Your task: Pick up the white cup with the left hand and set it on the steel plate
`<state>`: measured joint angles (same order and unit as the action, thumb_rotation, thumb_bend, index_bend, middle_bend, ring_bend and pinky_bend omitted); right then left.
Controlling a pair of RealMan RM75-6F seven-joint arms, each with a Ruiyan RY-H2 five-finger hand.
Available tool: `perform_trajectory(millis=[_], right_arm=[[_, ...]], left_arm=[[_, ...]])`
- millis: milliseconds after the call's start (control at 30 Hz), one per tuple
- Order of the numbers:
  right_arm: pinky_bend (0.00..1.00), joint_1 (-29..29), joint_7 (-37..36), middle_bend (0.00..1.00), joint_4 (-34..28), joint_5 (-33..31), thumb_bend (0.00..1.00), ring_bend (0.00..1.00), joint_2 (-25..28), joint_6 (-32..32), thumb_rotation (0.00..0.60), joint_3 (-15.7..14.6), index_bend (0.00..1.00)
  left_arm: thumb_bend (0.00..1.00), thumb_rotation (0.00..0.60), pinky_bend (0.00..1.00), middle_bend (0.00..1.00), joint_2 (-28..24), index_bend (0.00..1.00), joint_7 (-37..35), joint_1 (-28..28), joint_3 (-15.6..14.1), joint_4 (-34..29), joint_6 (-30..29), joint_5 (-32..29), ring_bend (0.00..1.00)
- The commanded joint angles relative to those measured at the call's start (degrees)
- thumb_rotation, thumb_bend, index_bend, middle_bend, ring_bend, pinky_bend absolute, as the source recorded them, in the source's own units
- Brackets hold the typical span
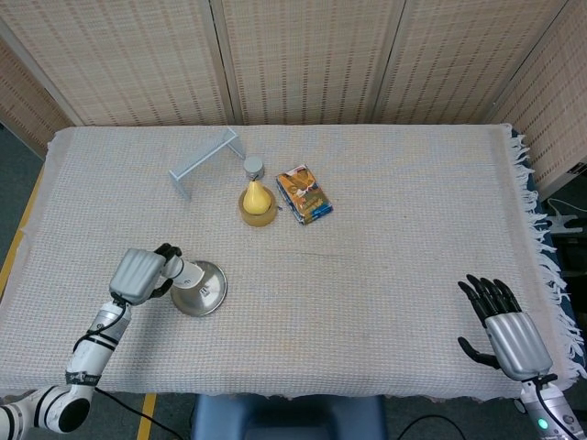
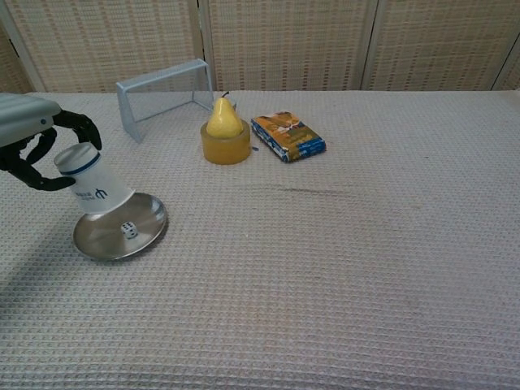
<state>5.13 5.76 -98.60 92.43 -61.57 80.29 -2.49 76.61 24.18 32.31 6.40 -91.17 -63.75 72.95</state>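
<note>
Left hand point(image 2: 36, 146): grips tilted white cup point(image 2: 93, 180), left of frame, over steel plate point(image 2: 142, 231).
Right hand point(image 1: 506, 325): lower right, fingers spread, holding nothing.

A tabletop point(image 1: 385, 266) fills most of the scene, covered by a pale waffle-weave cloth point(image 2: 341, 268) whose right edge ends in a fringe point(image 1: 541, 229) hanging over the side. Along the far edge stands a screen of woven reed panels point(image 1: 303, 55) set in light frames, angled inward at both ends. Grey floor point(image 1: 14, 160) shows at the left, with a yellow strip point(image 1: 147, 414) near the tabletop's corner. The light is even and soft.
</note>
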Motion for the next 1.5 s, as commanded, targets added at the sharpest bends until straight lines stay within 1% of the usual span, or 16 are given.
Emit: perform_trajectory(millis=[33,167,433,700,867,1000,1133,1233,1300,1367,1500], right_arm=[[0.0,-0.2,-0.5,0.0,-0.2,0.6,0.2,0.0,0.3,0.4,0.524,-0.3,0.0],[0.0,-0.5,-1.3,0.0,-0.4,1.7,0.2,0.0,0.9,1.4,0.524,-0.7,0.0],[0.0,-0.9,-2.2,0.0,-0.3,2.3,0.2,0.0,1.4,2.2,0.525,-0.8,0.0],[0.0,-0.8,-2.3,0.0,-0.3,2.1,0.2,0.0,1.5,2.0,0.525,-0.7,0.0],[0.0,-0.8,-2.1,0.0,-0.4,1.9,0.2,0.0,1.5,1.7,0.525,-0.6,0.0],[0.0,-0.8,-2.0,0.0,-0.4,1.8,0.2,0.0,1.5,1.6,0.524,-0.6,0.0],[0.0,-0.8,-1.8,0.0,-0.5,1.6,0.2,0.0,1.4,1.5,0.525,-0.6,0.0],[0.0,-0.9,-1.8,0.0,-0.5,1.7,0.2,0.0,1.4,1.7,0.525,-0.5,0.0],[0.0,-0.9,-1.8,0.0,-0.5,1.7,0.2,0.0,1.4,1.9,0.526,-0.4,0.0],[0.0,-1.0,-1.9,0.0,-0.5,1.6,0.2,0.0,1.4,1.9,0.525,-0.4,0.0],[0.0,-0.8,-1.8,0.0,-0.4,1.6,0.2,0.0,1.4,1.4,0.525,-0.5,0.0]], left_arm=[[0.34,0.6,0.94,0.48,-1.3,0.41,2.9,-0.8,-2.0,-3.9,-1.3,2.4,0.7],[0.34,0.6,0.94,0.48,0.6,0.41,6.4,-0.4,-2.6,-3.8,-1.0,1.9,0.7],[0.34,0.6,0.94,0.49,5.1,0.41,11.2,-0.2,-3.7,0.3,-0.8,1.7,0.7],[0.34,0.6,0.94,0.51,7.3,0.42,14.0,-0.2,-3.7,3.1,-2.8,3.1,0.7],[0.35,0.6,0.94,0.54,8.5,0.44,16.9,-0.6,-3.0,5.9,-4.7,2.8,0.7],[0.35,0.6,0.94,0.55,9.3,0.46,16.5,-0.6,-2.6,7.5,-4.5,2.1,0.7],[0.35,0.6,0.94,0.55,9.7,0.46,16.7,-0.6,-2.4,8.3,-5.2,2.9,0.7],[0.35,0.6,0.94,0.55,9.2,0.46,15.8,-0.6,-2.6,7.0,-4.3,2.4,0.7],[0.35,0.6,0.94,0.56,8.3,0.46,14.9,-0.5,-2.9,5.6,-2.6,1.7,0.7],[0.36,0.6,0.94,0.56,7.3,0.47,13.1,-0.1,-3.5,4.5,-1.0,2.2,0.7],[0.36,0.6,0.94,0.57,6.2,0.48,10.5,0.0,-4.1,2.9,-0.5,3.9,0.7]])
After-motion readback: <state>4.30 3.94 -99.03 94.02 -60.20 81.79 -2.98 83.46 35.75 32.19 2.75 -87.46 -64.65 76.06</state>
